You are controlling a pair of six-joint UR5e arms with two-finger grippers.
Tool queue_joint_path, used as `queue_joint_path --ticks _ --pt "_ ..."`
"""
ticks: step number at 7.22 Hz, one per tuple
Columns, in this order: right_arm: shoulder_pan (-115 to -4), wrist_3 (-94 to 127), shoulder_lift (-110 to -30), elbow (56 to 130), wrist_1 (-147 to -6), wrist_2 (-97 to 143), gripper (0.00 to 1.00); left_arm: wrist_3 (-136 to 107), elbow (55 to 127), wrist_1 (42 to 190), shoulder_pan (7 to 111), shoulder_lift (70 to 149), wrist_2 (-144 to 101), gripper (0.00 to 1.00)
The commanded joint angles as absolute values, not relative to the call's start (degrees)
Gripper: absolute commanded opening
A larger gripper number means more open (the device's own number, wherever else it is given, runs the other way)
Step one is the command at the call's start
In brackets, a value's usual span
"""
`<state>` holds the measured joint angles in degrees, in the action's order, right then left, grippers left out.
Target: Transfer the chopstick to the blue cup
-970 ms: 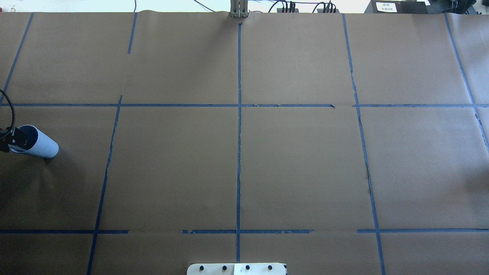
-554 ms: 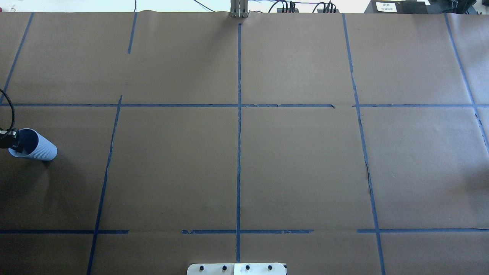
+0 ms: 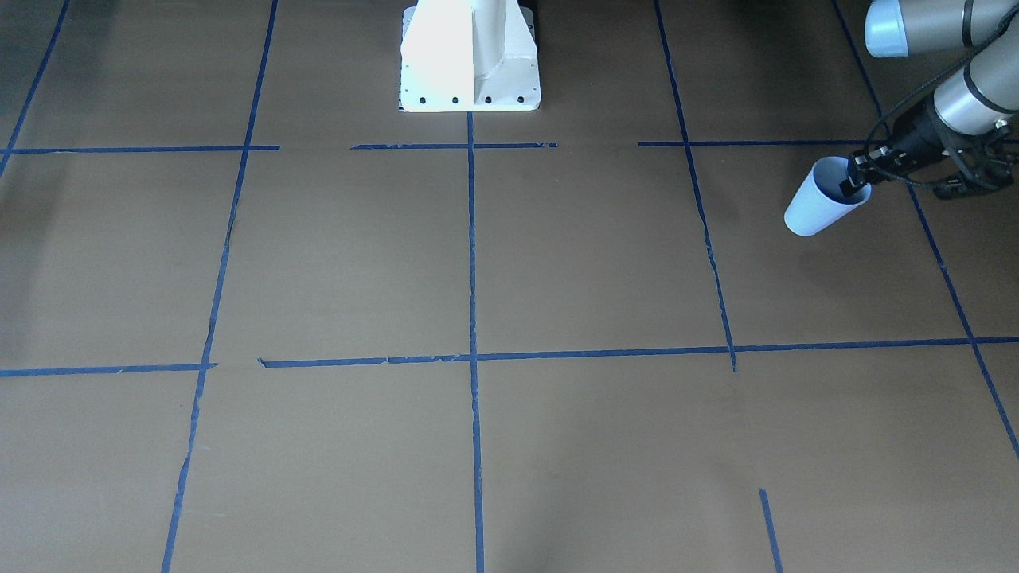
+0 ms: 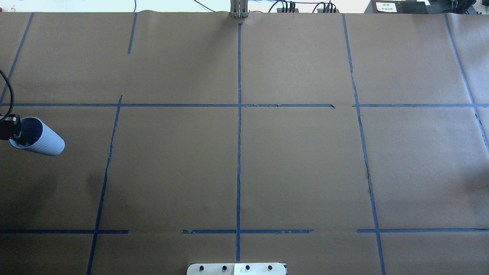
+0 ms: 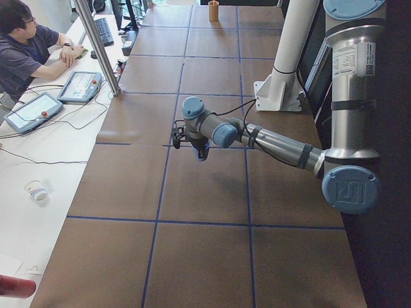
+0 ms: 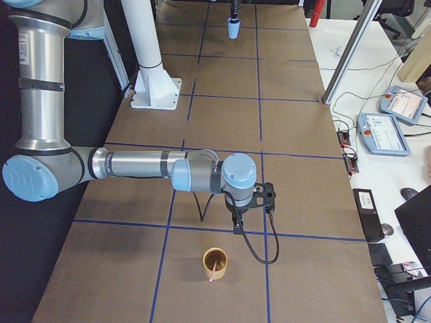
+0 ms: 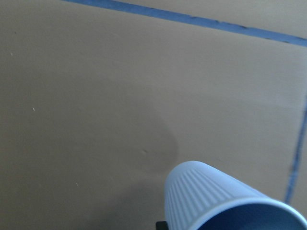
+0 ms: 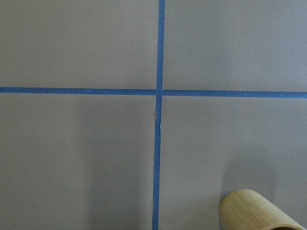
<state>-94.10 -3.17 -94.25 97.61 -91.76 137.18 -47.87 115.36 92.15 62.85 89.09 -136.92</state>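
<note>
The blue cup (image 4: pixel 42 139), pale blue and ribbed, hangs tilted above the paper at the table's far left, base pointing right. My left gripper (image 4: pixel 16 132) is shut on its rim, and the front-facing view shows the left gripper (image 3: pixel 850 189) gripping the mouth of the blue cup (image 3: pixel 810 212). The left wrist view has the blue cup (image 7: pixel 216 201) at its lower right. The chopstick (image 6: pixel 213 272), a thin pink sliver, leans in a bamboo cup (image 6: pixel 215 261). My right gripper (image 6: pixel 237 225) hovers just behind that cup; I cannot tell whether it is open or shut.
Brown paper with blue tape lines (image 4: pixel 238 126) covers the table. The white robot base (image 3: pixel 470 60) stands at the middle of the robot's edge. The bamboo cup (image 8: pixel 254 213) sits at the right wrist view's bottom right. A person (image 5: pixel 26 45) sits at a side desk.
The blue cup, held by the left gripper, has moved slightly away from the robot and tilted further, base swinging right. Nothing else on the table has moved.
</note>
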Motion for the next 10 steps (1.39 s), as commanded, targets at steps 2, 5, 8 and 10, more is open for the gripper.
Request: queue_joint_path --ticks 2,5,8,10 --pt "-94.1 -3.3 -94.4 98.4 -91.8 136.7 1.0 -64.5 118.7 70.2 53.4 113.3 -136.4 0.0" --pt "-94.1 -3.2 -94.3 98.5 -91.9 137.2 1.0 -84.0 108.7 71.9 38.5 129.8 -125.2 0.0" --pt "-94.1 -3.2 -94.2 98.6 -91.8 137.2 1.0 -91.4 93.2 89.6 33.6 134.7 -119.1 0.0" --pt "-94.1 -3.2 -94.2 98.7 -91.8 137.2 1.0 -91.3 89.7 90.0 32.9 137.1 -119.0 0.0"
